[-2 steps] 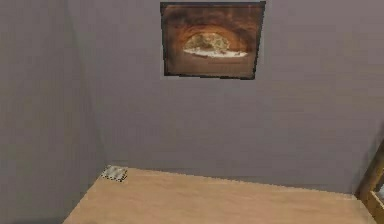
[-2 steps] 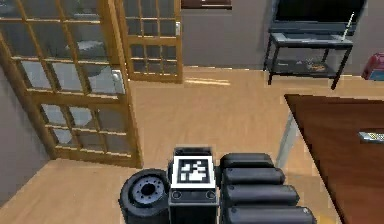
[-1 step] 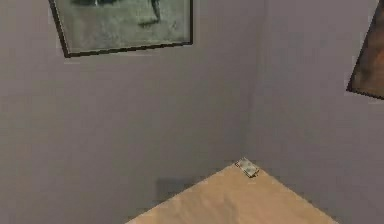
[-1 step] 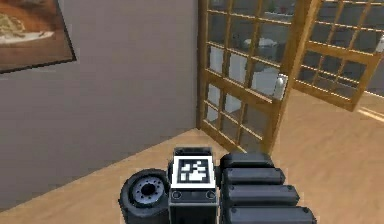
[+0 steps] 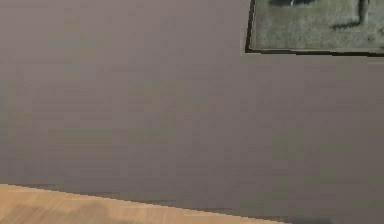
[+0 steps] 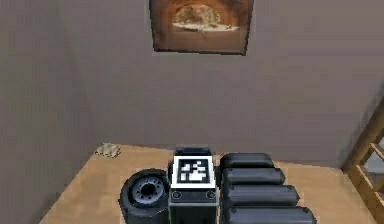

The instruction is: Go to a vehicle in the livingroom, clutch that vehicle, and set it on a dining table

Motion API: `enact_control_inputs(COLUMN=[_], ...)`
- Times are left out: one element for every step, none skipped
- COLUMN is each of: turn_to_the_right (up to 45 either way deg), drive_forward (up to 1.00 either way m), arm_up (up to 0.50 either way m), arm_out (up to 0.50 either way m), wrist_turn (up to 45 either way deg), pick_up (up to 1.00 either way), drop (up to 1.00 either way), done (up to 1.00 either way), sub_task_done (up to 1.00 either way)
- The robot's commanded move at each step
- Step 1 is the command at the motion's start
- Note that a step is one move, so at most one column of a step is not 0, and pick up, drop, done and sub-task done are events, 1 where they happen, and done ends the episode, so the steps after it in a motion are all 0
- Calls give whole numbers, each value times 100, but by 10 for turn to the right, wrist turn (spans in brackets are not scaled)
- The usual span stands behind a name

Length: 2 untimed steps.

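1. Nearest us, in the arm side view, the dark arm (image 6: 250, 190) lies low along the bottom edge. One white marker square (image 6: 192, 170) sits at its end, and left of that is the gripper (image 6: 145, 196) with its rounded dark body. We cannot tell how its fingers stand, nor whether it holds anything.
2. Beyond it, bare wooden floor (image 6: 100, 185) runs to the far wall (image 6: 300, 90). One small pale object (image 6: 108, 151) lies at the wall's foot on the left, too small to name. A wooden frame (image 6: 368, 168) stands at the right edge.
3. Farthest off hang the pictures: a brown framed picture (image 6: 200, 25) high on that wall, and a grey framed picture (image 5: 315, 25) at the forward view's upper right.
4. Where the vehicle is, we cannot tell from here; we judge the search for it is not yet done.
5. We expect the vehicle to be a toy: light, stiff and hard-shelled, with smooth sides that may slip and wheels that may roll. We judge the best hold to be across the middle of its body, on the flat flanks, clear of wheels and of thin trim that might snap.
6. Our count: one arm, one marker square, one gripper, one small pale object, one wooden frame, two framed pictures.
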Motion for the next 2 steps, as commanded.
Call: enact_control_inputs(turn_to_the_right=[-90, 0], drive_forward=[0, 30], arm_up=[0, 0], arm_out=[0, 0], wrist_turn=[0, 0], pick_up=[0, 0], drop=[0, 0], done=[0, 0], sub_task_done=[0, 0])
